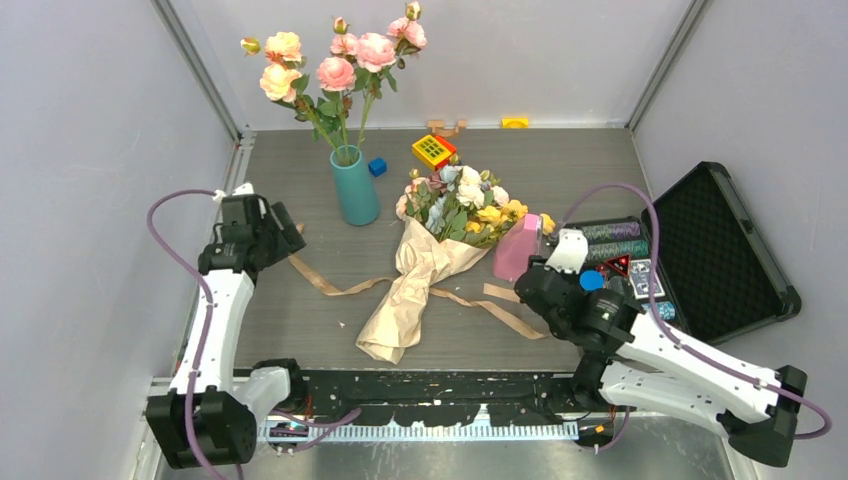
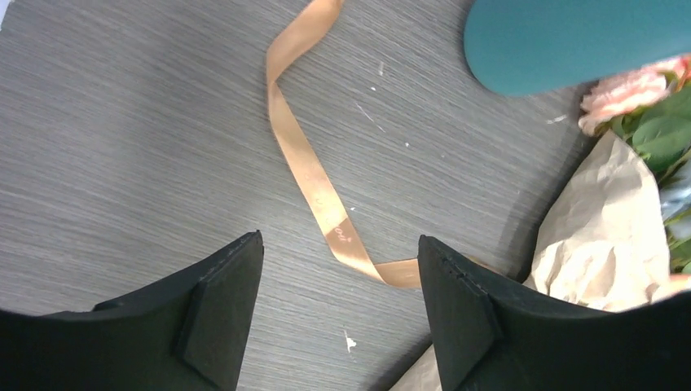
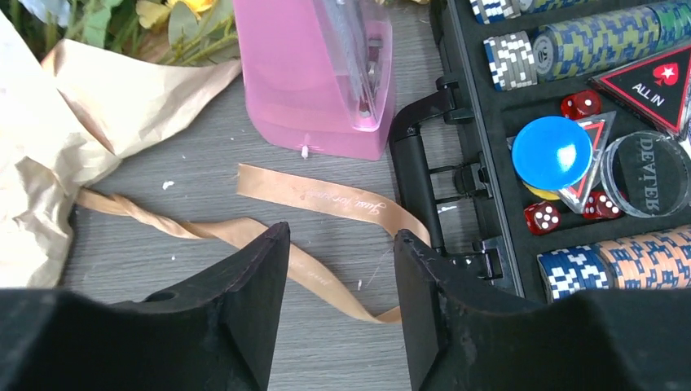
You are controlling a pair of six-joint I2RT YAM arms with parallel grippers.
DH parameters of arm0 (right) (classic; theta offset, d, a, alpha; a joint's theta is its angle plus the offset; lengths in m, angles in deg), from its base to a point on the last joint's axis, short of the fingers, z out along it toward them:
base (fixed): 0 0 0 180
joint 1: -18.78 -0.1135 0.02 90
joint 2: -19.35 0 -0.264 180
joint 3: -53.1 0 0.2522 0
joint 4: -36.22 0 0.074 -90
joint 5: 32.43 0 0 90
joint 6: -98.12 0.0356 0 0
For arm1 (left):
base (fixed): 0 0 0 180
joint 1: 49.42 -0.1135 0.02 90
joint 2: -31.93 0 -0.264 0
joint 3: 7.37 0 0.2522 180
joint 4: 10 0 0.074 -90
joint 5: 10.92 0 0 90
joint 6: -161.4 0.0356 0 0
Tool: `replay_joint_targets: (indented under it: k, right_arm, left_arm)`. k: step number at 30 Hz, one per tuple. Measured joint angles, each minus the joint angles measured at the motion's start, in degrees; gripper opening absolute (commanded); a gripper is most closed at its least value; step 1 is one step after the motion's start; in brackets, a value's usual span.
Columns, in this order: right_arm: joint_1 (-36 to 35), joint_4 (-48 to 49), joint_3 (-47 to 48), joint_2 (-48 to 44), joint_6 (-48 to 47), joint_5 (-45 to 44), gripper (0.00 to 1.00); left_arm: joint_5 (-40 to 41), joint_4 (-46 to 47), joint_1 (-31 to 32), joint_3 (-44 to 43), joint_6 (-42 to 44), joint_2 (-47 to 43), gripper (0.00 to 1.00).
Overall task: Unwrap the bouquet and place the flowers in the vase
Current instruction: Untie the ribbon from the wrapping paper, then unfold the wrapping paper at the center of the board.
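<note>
Bouquet (image 1: pixel 440 260) lies mid-tabletop (image 1: pixel 560 180), just right of vase (image 1: pixel 354 185), ribbon (image 1: pixel 330 285) trailing loose. Paper crinkly and light, probably tears easily. Stems thin, floppy; best pinched at the wrapped neck. Left claw (image 2: pixel 338 252), right claw (image 3: pixel 341 236): both agape, empty.

Pink box (image 1: pixel 515 250) ctr-right, beside open poker case (image 1: pixel 715 250) w/ chips (image 3: pixel 599 32); roses (image 1: pixel 340 60) top ctr; yellow toy (image 1: pixel 433 150), blue cube (image 1: pixel 377 167) upper ctr.

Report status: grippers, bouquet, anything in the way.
Left gripper and right gripper open, empty, above loose ribbon ends. Bouquet lying flat, paper on. Vase crowded with tall roses.
</note>
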Motion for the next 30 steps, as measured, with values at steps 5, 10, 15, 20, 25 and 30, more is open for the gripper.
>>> replay_joint_targets:
  k: [5, 10, 15, 20, 25, 30]
  right_arm:
    - [0.0, 3.2, 0.4, 5.2, -3.2, 2.5, 0.70]
    - [0.0, 9.1, 0.5, 7.5, -6.3, 8.0, 0.70]
    - [1.8, 14.4, 0.6, 11.3, -7.2, 14.4, 0.69]
    - [8.4, 19.7, -0.7, 11.6, -7.6, 22.5, 0.65]
    - [13.0, 21.5, -2.9, 11.1, -7.7, 27.0, 0.65]
    - [13.6, 21.7, -4.1, 8.9, -7.6, 29.0, 0.64]
  left_arm:
    - [4.1, -0.2, 13.2, 0.0, 1.2, 0.0, 0.75]
    - [5.2, 0.9, 27.5, 0.5, 2.8, 0.0, 0.75]
    - [5.2, 5.5, 42.6, 3.2, 4.9, -2.8, 0.73]
    - [5.6, 9.9, 57.5, 5.6, 7.8, -7.6, 0.69]
    - [10.0, 13.2, 74.4, 7.5, 11.5, -5.6, 0.59]
    - [13.4, 14.8, 84.7, 7.9, 12.6, 3.8, 0.56]
